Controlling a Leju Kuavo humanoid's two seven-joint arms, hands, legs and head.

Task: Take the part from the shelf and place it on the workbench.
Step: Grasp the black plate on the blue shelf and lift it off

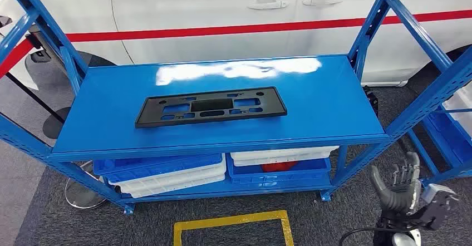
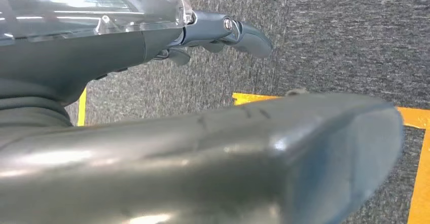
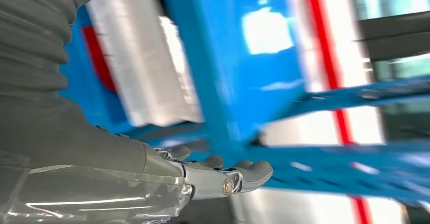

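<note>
Shelf (image 1: 345,107), blue, stands up and left of right hand (image 1: 402,193), white car (image 1: 222,12) behind it. Black part (image 1: 211,106) lies flat on its top deck, well apart from both hands. Right hand hangs low beside shelf's right leg, fingers apart, holding nothing. Left hand (image 2: 152,148) over grey carpet (image 2: 345,36), fingers extended, nothing held.

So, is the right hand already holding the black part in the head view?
No: the black part lies flat on the blue shelf, while the right hand is low beside the rack, empty.
</note>
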